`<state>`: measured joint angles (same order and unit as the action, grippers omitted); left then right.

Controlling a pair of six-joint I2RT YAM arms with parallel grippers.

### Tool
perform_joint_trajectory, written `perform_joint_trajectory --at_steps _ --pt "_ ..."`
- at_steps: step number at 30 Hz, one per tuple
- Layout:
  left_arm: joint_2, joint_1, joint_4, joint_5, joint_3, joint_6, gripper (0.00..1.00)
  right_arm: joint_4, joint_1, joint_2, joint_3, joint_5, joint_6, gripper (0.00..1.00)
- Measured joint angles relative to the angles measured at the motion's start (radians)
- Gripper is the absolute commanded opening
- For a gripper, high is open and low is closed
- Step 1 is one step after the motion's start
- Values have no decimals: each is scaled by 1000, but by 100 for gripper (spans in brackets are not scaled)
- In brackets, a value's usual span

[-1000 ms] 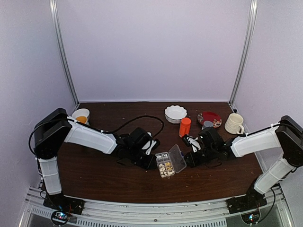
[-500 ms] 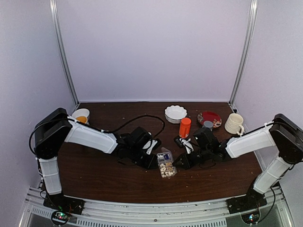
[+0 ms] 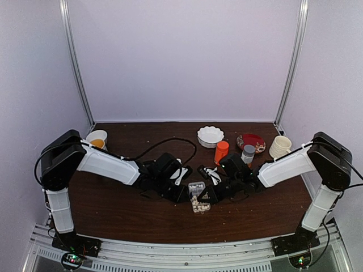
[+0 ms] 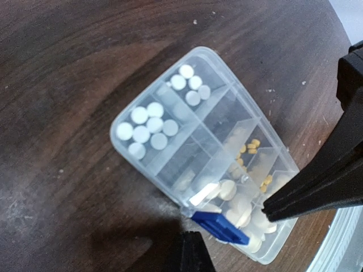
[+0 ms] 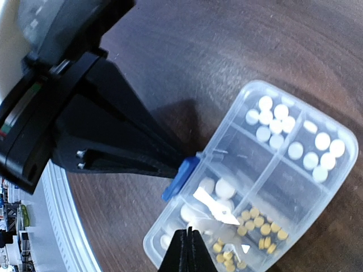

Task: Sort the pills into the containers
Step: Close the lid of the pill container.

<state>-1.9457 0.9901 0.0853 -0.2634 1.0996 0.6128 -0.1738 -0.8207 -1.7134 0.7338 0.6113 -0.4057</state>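
Left of frame, top view: the left pincer (image 3: 184, 194) is held low over the surface (image 3: 113, 209), fingers pressed together, tips against the blue latch (image 4: 220, 226). Whether the latch is actually nipped cannot be told.

Centre: the organizer box (image 4: 187, 141) is lying flat at lower centre, between the two pincers. Its clear lid (image 5: 266, 175), spread open to the right a second earlier and half raised half a second ago, is now folded down over the cells (image 4: 224, 122). The pills (image 4: 148, 127) are seen through it, grouped by kind: small white ones in two end cells, small yellow ones in others, larger cream ones near the latch. No loose pills are made out on the surface.

Right of centre: the right pincer (image 3: 206, 196), advanced leftward with the lid, is pressed together and empty, its tip over the lid, in from the edge.

Reading: sorting is judged finished and closing is under way. Whether the latch is snapped is not shown.

Upper centre to right: orange bottle (image 3: 221, 151), grey-capped bottle (image 3: 248, 153), mug (image 3: 279, 146), all well apart from the box.
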Motion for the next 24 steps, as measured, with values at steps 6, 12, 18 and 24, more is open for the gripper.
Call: perform_joint_trajectory --at_steps 6,12,18,24 --pt "89 0 -34 79 -82 6 0 25 0 -30 47 -24 6 0" --pt "145 0 -117 77 -97 18 38 27 -3 -29 47 -36 6 0" --pt "128 0 -138 59 -81 32 46 29 -8 -24 47 -51 6 0" --pt "58 0 -94 50 5 28 46 29 -10 -24 46 -55 8 0"
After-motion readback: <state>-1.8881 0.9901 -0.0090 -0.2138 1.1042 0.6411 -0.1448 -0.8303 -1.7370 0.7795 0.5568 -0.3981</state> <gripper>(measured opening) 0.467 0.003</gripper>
